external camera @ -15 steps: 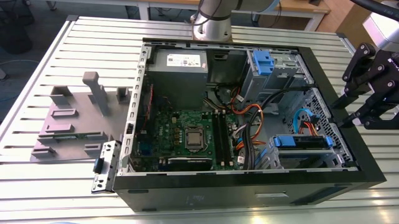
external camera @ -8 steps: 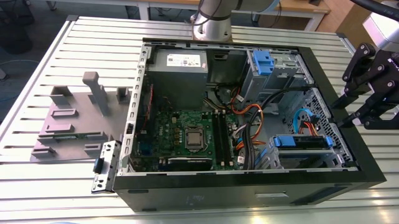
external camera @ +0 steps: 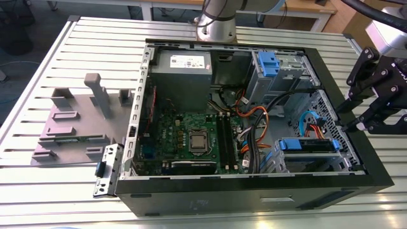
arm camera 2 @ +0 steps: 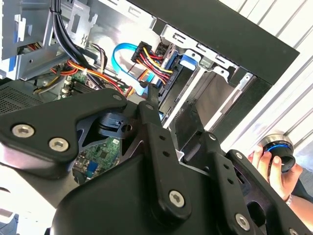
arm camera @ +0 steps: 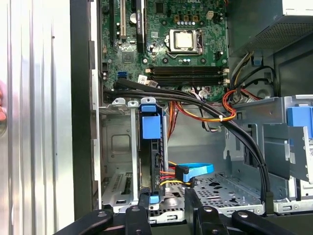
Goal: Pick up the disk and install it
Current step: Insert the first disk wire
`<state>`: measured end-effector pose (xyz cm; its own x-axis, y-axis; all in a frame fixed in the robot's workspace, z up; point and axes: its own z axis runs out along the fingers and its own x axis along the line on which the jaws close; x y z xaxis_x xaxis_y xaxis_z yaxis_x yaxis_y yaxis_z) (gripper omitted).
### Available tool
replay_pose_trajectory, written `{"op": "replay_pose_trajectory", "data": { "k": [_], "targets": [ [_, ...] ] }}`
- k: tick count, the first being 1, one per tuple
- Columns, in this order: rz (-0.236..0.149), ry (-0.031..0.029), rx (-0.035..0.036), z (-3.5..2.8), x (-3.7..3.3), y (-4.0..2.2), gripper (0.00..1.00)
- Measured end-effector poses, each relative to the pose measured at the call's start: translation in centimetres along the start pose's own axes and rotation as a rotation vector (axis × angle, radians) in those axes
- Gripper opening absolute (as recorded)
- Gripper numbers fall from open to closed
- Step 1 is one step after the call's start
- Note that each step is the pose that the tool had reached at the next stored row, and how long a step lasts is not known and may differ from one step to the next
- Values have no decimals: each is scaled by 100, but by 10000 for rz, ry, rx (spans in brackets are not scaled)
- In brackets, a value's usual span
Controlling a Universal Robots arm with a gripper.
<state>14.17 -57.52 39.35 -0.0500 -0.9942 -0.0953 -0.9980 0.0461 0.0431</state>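
Disk (external camera: pixel 308 144), exterior view: its blue carrier sits in the drive cage (external camera: pixel 279 162) at the near corner of the open case (external camera: pixel 254 191), toward the exterior view's right. Cables (external camera: pixel 258 114) loop between the cage and the motherboard (external camera: pixel 190 138). The gripper (external camera: pixel 354 125) hangs outside the case's right wall, just over the rim, fingers apart with nothing between them. Free slatted table (external camera: pixel 38 71) lies on the exterior view's left, with a grey fixture (external camera: pixel 76 119) on it.

Second wrist view: disk (arm camera 2: pixel 172 85) is edge-on in the cage, a red-and-yellow cable plug (arm camera 2: pixel 149 58) at its end. The black case rim (arm camera 2: pixel 220 29) runs just past it. Beyond the rim, a person's hand (arm camera 2: pixel 274 169) grips a round knob (arm camera 2: pixel 279 147).

First wrist view: disk (arm camera: pixel 150 127) is on edge between the cage rails, a bare slot (arm camera: pixel 117 147) beside it toward the case wall (arm camera: pixel 80 122). The gripper (arm camera: pixel 167 203) is spread, the carrier's blue tab showing between its fingers. The cable bundle (arm camera: pixel 205 105) crosses the cage's far end.
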Motion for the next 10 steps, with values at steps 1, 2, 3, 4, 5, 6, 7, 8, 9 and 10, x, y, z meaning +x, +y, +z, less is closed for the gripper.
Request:
{"op": "replay_pose_trajectory", "data": {
  "k": [1,2,3,4,5,6,7,8,9,10],
  "targets": [
    [0,-1,0,1,-2,0,42],
    [1,0,0,2,-3,0,42],
    [0,-1,0,2,-4,0,42],
    [1,-1,0,4,-5,0,42],
    [1,0,0,4,-6,0,42],
    [1,1,0,6,-6,0,42],
    [0,1,0,11,-6,0,42],
    [0,2,0,19,-5,0,42],
    [0,5,0,28,-4,0,42],
    [0,17,1,39,-3,1,42]
  ]
}}
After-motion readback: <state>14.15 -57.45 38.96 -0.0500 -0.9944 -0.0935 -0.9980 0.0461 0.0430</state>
